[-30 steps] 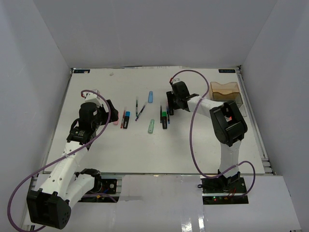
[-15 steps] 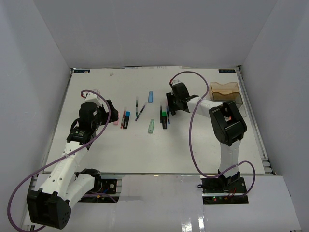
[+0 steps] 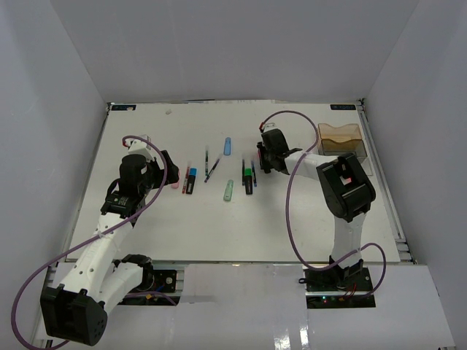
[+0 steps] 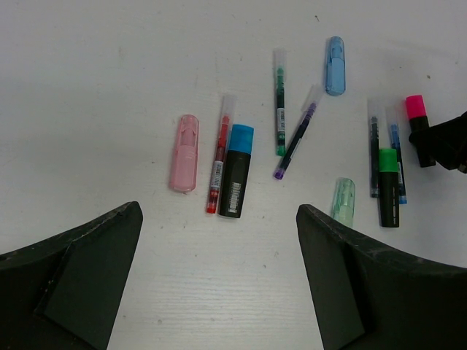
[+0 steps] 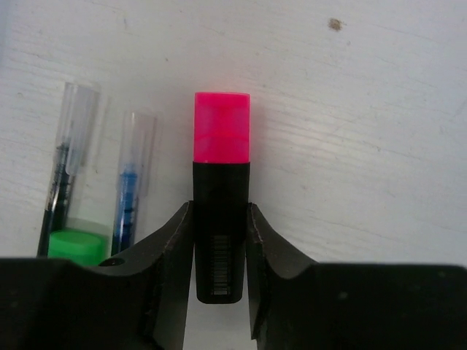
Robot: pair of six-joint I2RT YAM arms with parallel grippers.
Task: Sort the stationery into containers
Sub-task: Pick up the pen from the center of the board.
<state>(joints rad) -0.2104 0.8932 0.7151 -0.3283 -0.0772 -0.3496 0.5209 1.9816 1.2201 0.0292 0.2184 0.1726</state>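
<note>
Grasp step: right tool (image 5: 219,213) clamped around pink-capped marker (image 5: 222,146), low on bench (image 3: 292,219) beside thin pens (image 5: 131,191). Next, likely: lift clear, carry toward 3 o'clock, amber tray (image 3: 340,136). Left tool (image 4: 219,213) spread wide, empty.

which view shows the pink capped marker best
Right wrist: the pink-capped marker fills the frame, its barrel between the fingers. Left wrist shows the marker small at the right edge, partly covered. Top external: mostly hidden under the right gripper.
</note>
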